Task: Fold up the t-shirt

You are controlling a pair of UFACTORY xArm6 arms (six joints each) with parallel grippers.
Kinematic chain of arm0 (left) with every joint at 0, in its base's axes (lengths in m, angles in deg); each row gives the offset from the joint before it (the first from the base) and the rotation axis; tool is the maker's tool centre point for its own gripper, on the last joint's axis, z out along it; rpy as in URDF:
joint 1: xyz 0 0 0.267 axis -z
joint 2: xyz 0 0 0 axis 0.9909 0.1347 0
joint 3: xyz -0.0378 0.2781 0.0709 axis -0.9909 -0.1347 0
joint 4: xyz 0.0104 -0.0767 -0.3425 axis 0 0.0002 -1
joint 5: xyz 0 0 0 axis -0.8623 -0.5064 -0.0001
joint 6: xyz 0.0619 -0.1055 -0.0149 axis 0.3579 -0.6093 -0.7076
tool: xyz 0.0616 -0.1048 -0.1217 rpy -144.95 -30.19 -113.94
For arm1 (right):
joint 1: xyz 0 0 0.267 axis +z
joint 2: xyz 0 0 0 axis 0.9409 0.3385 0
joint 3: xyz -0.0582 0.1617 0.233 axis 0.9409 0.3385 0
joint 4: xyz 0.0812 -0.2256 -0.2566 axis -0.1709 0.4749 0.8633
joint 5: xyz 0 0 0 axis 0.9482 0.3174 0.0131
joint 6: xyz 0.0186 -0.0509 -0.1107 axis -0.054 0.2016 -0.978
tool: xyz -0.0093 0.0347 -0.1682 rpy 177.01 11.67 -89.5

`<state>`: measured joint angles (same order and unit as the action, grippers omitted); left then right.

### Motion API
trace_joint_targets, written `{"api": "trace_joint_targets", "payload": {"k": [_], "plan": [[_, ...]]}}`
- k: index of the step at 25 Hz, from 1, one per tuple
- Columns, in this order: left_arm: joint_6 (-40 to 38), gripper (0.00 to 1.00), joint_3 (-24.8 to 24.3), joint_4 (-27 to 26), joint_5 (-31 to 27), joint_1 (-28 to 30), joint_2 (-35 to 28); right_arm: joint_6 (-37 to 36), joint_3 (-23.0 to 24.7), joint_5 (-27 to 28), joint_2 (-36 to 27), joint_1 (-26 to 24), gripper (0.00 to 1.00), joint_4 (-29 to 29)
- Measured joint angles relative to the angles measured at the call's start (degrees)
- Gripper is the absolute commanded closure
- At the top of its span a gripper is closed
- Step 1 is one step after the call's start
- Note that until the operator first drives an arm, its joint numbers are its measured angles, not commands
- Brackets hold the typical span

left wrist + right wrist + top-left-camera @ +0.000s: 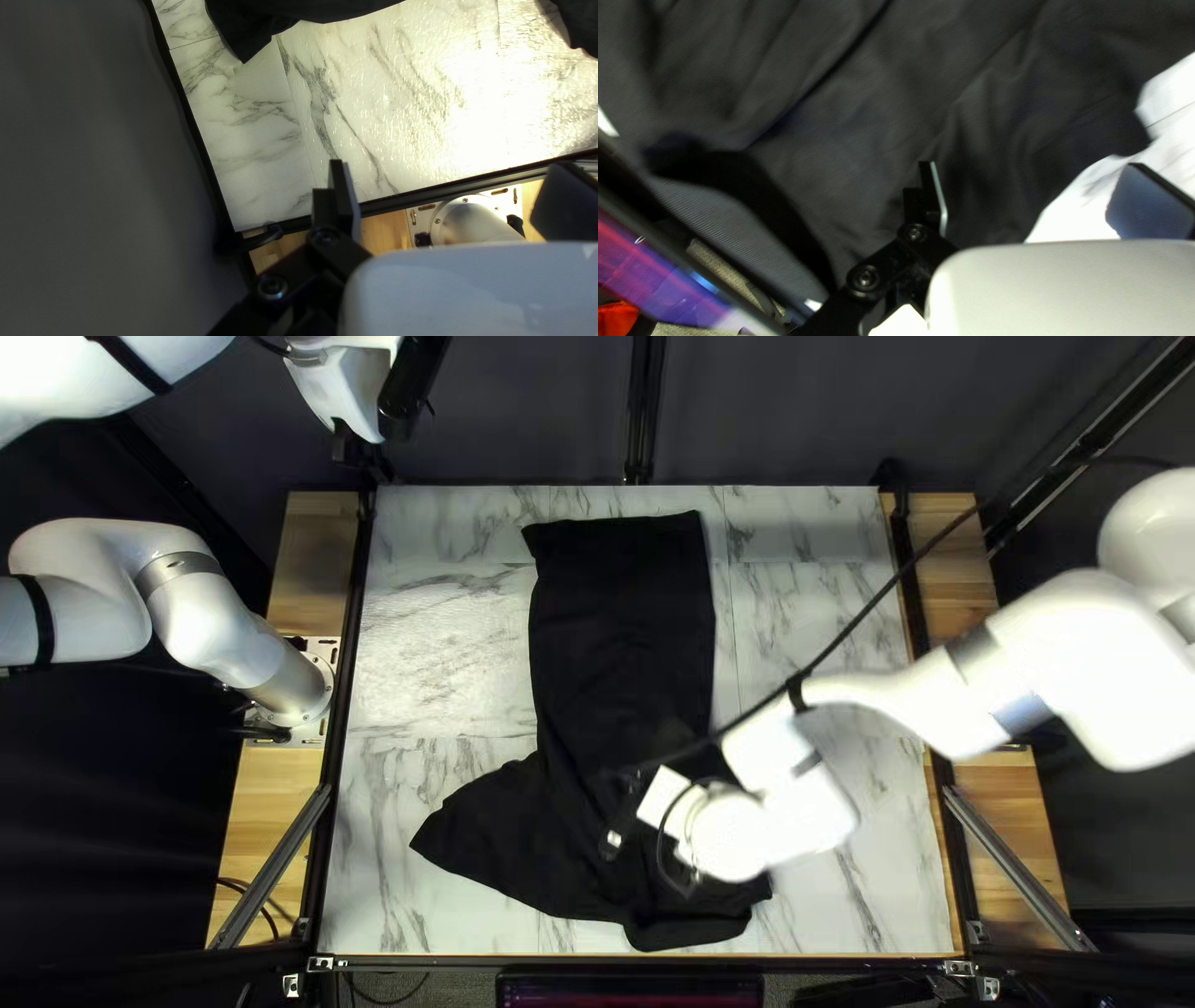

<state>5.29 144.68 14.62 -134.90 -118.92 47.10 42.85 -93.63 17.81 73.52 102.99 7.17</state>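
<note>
The black t-shirt lies on the marble-patterned table, a long folded strip toward the far edge, with a wider, creased part spreading near the front edge. My left gripper is raised beyond the table's far left corner, away from the cloth. In the left wrist view my left gripper is open with nothing between its fingers; pieces of the shirt show far ahead. Over the shirt's near part is my right gripper, partly hidden by its arm. The right wrist view shows my right gripper open above the shirt.
Marble tabletop shows around the shirt, with dark rails along its sides. My right arm reaches over the table's right half. A screen lies beyond the near edge, and a dark curtain hangs behind the far edge.
</note>
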Motion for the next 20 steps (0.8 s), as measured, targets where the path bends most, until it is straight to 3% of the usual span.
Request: {"api": "trace_joint_targets", "payload": {"k": [2, 5, 6, 7, 8, 20], "plan": [[0.0, 0.0, 0.0, 0.0, 0.0, 0.0, 0.0, -1.2, -1.1, 0.3, 0.8, 0.5, 0.04, -0.3], [0.0, 0.0, 0.0, 0.0, 0.0, 0.0, 0.0, -2.8, -2.4, 0.6, 1.7, 0.8, 0.2, -0.7], [0.0, 0.0, 0.0, 0.0, 0.0, 0.0, 0.0, -3.4, -2.7, 0.7, 2.0, 0.9, 0.33, -0.9], [0.0, 0.0, 0.0, 0.0, 0.0, 0.0, 0.0, -3.7, -2.8, 0.8, 2.2, 0.9, 0.59, -1.0], [0.0, 0.0, 0.0, 0.0, 0.0, 0.0, 0.0, -4.1, -3.0, 1.0, 2.4, 0.8, 0.98, -1.2], [0.0, 0.0, 0.0, 0.0, 0.0, 0.0, 0.0, -3.7, -8.6, 7.7, 5.1, 1.9, 1.0, 0.0]]}}
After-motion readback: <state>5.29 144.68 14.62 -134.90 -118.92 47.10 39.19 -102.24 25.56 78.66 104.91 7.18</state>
